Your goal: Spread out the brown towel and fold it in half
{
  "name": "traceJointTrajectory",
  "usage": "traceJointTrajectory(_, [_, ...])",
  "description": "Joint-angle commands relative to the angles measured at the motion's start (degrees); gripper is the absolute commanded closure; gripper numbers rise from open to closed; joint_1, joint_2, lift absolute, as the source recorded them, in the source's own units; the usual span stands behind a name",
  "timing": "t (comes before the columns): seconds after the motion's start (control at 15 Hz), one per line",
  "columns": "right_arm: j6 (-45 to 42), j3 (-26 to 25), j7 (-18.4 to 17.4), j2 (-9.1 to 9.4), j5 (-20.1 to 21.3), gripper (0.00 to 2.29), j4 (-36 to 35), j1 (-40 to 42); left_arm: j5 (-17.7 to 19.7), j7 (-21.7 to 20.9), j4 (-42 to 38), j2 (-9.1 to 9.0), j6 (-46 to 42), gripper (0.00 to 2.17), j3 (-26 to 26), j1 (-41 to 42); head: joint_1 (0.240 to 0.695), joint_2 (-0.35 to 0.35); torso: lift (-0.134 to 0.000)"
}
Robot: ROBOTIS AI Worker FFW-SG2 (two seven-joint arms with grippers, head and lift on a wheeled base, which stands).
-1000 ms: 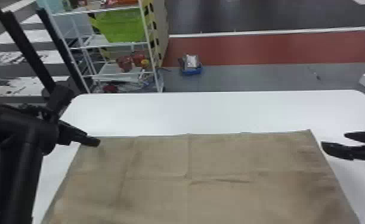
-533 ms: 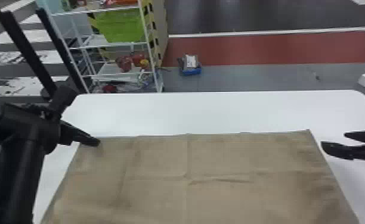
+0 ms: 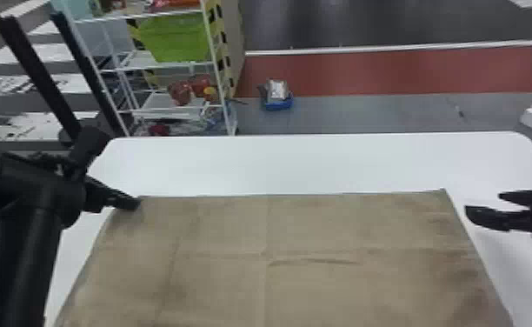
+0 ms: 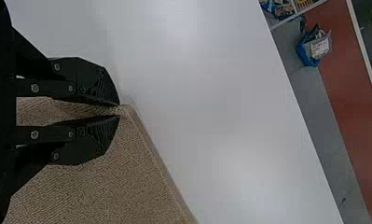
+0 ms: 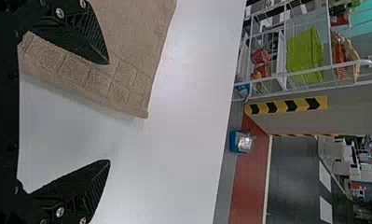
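My left hand [image 3: 138,203] is almost closed, pinching the far left corner of the brown towel [image 3: 313,230]. My right hand [image 3: 482,203] is wide open and empty near the far right corner—the towel lies spread, lightly creased, on the bench [image 3: 321,165].

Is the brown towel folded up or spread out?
Spread out: the towel lies flat and wide across the white table.
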Motion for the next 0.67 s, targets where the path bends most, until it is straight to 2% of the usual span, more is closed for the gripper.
traceJointTrajectory(0.0, [0.0,0.9,-0.9,0.0,0.3,0.14,1.3,-0.8,0.1,0.0,-0.4,-0.05,0.0,1.37,0.3,0.4,0.695,0.14,-0.134])
traceJointTrajectory(0.27, [0.0,4.4,-4.8,0.79,0.9,0.14,6.4,-4.6,0.4,0.1,-1.3,-0.14,-0.2,1.37,1.2,1.8,0.695,0.145,-0.134])
traceJointTrajectory(0.6, [-2.3,8.5,-7.0,1.67,3.7,0.24,16.8,-11.4,0.6,-0.1,-2.8,-0.05,-0.2,1.37,2.1,3.5,0.695,0.166,-0.134])
